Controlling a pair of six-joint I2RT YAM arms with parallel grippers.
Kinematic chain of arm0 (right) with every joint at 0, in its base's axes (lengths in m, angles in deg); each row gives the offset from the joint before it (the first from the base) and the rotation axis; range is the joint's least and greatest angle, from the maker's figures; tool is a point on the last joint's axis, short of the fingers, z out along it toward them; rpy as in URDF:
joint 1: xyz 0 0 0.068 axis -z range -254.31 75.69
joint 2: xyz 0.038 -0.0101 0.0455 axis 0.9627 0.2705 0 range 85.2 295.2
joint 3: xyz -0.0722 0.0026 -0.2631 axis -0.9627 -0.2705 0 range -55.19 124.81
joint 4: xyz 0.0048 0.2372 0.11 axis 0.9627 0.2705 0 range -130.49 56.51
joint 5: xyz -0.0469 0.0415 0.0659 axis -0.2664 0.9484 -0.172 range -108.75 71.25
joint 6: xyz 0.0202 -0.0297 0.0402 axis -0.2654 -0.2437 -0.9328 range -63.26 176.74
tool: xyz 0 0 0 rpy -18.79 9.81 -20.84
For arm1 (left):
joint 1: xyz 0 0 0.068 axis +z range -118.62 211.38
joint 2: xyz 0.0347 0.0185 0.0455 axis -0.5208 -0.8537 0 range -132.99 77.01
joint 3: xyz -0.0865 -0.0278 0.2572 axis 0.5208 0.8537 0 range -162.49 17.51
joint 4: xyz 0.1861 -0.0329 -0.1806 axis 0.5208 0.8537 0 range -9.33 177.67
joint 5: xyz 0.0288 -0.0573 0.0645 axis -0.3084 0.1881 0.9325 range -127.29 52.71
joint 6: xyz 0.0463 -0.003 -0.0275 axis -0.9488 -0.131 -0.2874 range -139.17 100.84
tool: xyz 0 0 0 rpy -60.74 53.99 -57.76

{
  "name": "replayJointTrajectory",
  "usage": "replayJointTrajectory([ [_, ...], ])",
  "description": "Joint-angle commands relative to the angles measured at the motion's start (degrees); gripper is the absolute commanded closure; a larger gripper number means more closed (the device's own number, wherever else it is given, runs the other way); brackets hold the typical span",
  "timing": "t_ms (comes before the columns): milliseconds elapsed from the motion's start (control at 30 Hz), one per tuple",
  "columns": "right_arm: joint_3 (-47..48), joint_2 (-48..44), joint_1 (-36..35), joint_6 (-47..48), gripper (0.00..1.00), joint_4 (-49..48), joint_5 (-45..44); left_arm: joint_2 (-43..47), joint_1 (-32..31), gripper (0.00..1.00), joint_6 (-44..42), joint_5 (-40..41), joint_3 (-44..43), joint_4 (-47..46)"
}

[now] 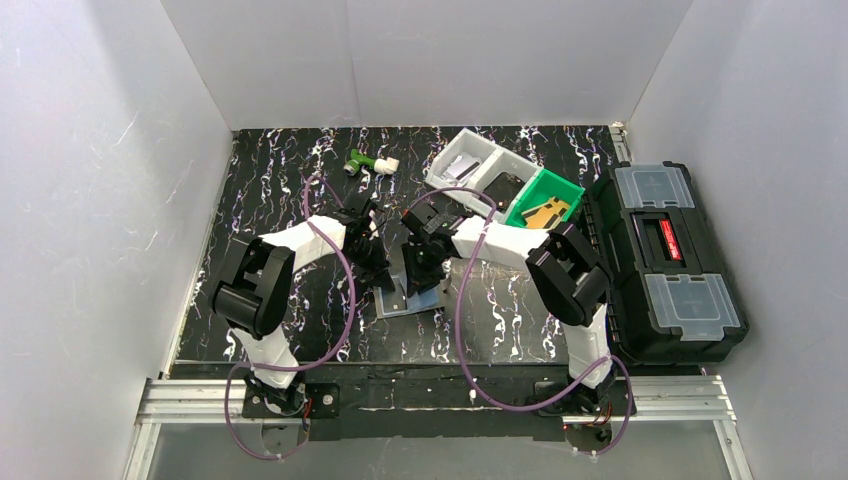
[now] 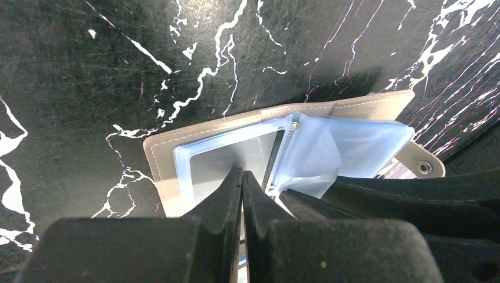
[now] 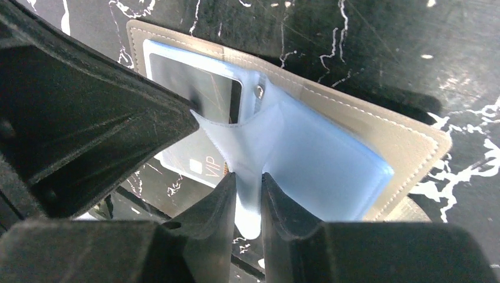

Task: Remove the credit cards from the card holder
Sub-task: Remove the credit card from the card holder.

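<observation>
Pinching now: card holder (image 1: 410, 296) open on counter (image 1: 270, 170), frame centre. Right claw (image 3: 247, 180) nips a sleeve flap (image 3: 253, 141); left claw (image 2: 242, 174) closed at credit card (image 2: 236, 153) edge, hold unconfirmed. You next draw the card outward.

Bright, even overhead light, white walls (image 1: 100, 200) washed pale, soft shadow beside the card holder (image 2: 156, 159), sheen on its sleeves (image 3: 318, 153), left tool (image 2: 242, 174) slightly soft up close.
</observation>
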Motion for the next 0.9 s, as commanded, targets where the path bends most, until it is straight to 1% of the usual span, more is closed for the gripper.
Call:
replayJointTrajectory([
  [0,3.2,-2.9,0.0,0.8,0.69,5.6,-5.1,-0.6,-0.2,1.00,-0.2,2.2,-1.0,0.7],
  [267,3.2,-4.1,0.0,0.9,0.62,7.9,-8.0,-0.1,-0.6,1.00,-1.4,1.3,-2.7,1.5],
  [467,3.5,-5.7,-0.1,0.7,0.61,8.6,-8.4,-1.5,-3.2,1.00,-2.9,0.6,-7.0,3.3],
  [633,4.1,-8.9,0.1,0.8,0.56,10.0,-10.3,-3.4,-4.7,1.00,-2.6,-0.2,-9.3,3.3],
  [867,1.5,-14.1,1.2,-0.3,0.54,10.6,-12.3,-4.2,-6.5,1.00,-2.0,-1.4,-11.6,3.1],
])
